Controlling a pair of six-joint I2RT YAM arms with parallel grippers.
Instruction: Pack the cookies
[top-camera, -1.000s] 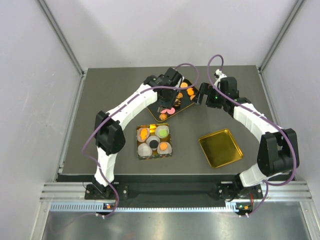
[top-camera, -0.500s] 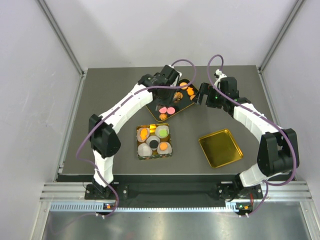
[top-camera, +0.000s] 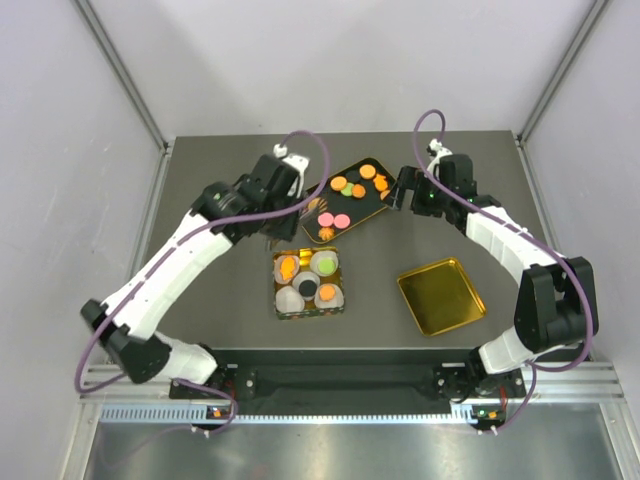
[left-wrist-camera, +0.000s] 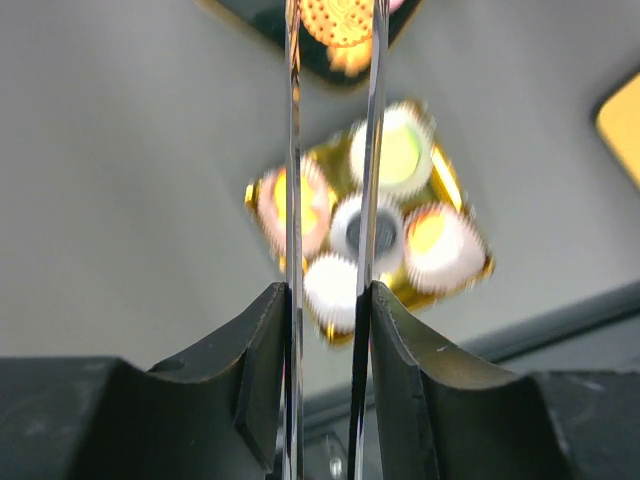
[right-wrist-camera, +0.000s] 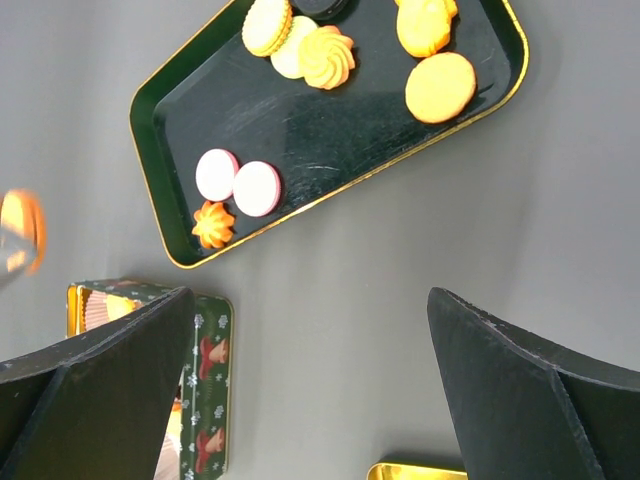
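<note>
Left arm (top-camera: 190, 262) withdrew from tray (right-wrist-camera: 320, 120) | left jaws pinch orange cookie (left-wrist-camera: 340, 22) | right jaws wide open

Top view high overhead; 2 wrist views face down; all share tin (right-wrist-camera: 205, 390)

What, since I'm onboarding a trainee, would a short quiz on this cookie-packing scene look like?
1. True or false: the right gripper is open, holding nothing.
2. Which one pinches the round orange cookie? A: left gripper. B: right gripper.
3. How many white pleated paper cups sit in the green square tin?
Key: 1 true; 2 A; 3 five.
</note>
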